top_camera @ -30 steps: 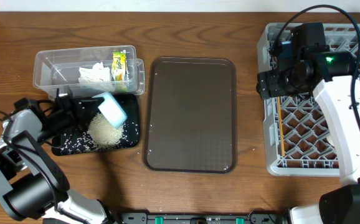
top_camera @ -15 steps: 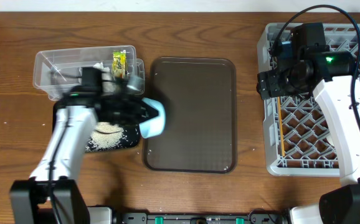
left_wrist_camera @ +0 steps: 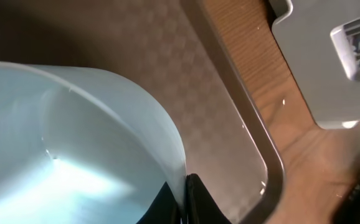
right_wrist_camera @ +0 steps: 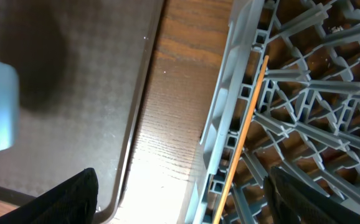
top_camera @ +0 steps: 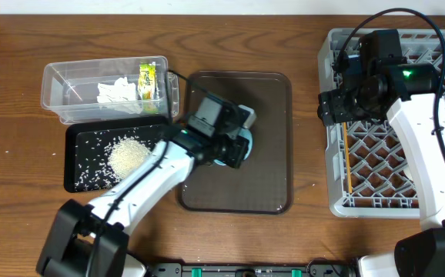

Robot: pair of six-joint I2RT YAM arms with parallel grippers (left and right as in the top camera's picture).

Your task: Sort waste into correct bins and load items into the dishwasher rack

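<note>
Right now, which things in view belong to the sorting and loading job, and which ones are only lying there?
Belong to the job:
snack wrapper
tissue
clear tub
rice
black tray
pale green cup, held by the left arm
chopsticks
dishwasher rack
brown serving tray

Only lying there:
wooden table

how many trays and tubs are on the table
3: clear tub at back left, black tray just in front of it, brown tray in the middle. None seem hidden.
</note>
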